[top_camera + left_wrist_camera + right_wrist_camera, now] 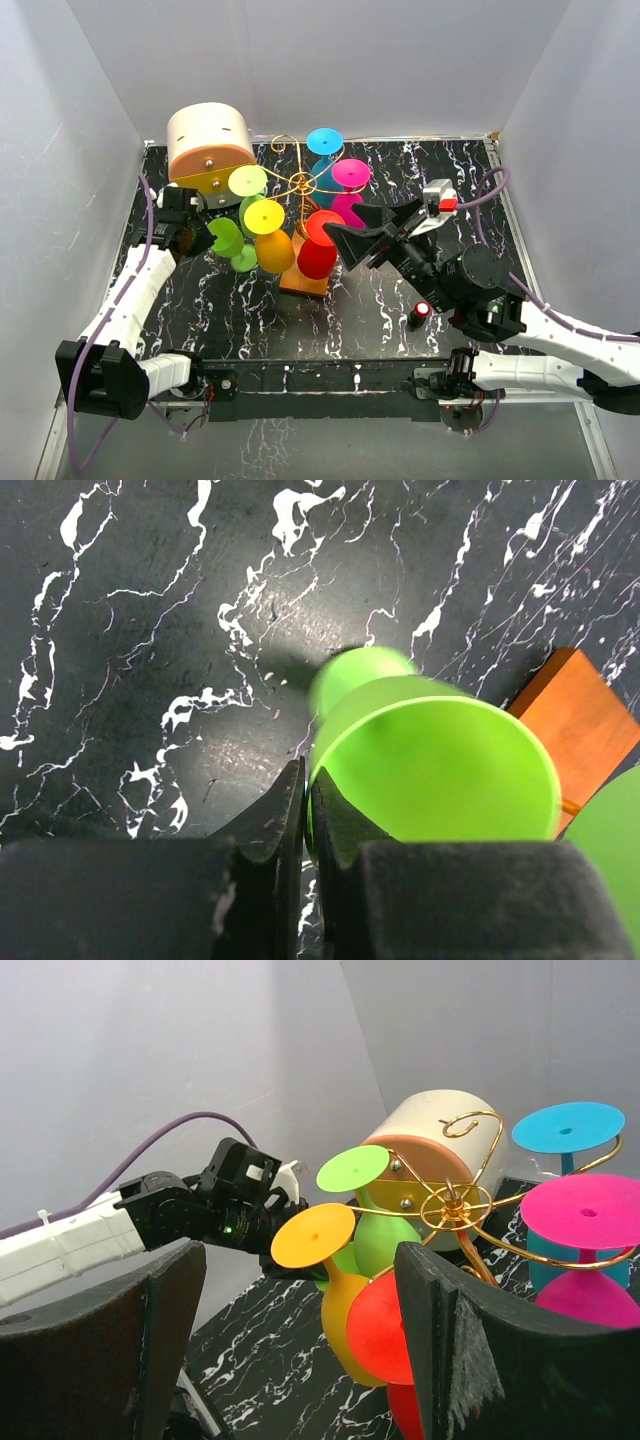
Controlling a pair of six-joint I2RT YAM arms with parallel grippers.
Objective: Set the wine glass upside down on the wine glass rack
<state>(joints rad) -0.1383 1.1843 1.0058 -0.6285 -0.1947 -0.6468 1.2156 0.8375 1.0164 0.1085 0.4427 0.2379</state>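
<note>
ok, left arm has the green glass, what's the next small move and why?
Probably lift the left gripper a little and start rolling the wrist. It pinches the green glass by the rim, mouth toward the wrist camera and foot toward the table, so not yet inverted. The rack has a bare scroll at the rear.

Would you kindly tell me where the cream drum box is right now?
In the top view the box sits far left on the table, just behind the left gripper and left of the rack.

Overhead plus two close wrist views, rack (pixel 303 184) shared.
</note>
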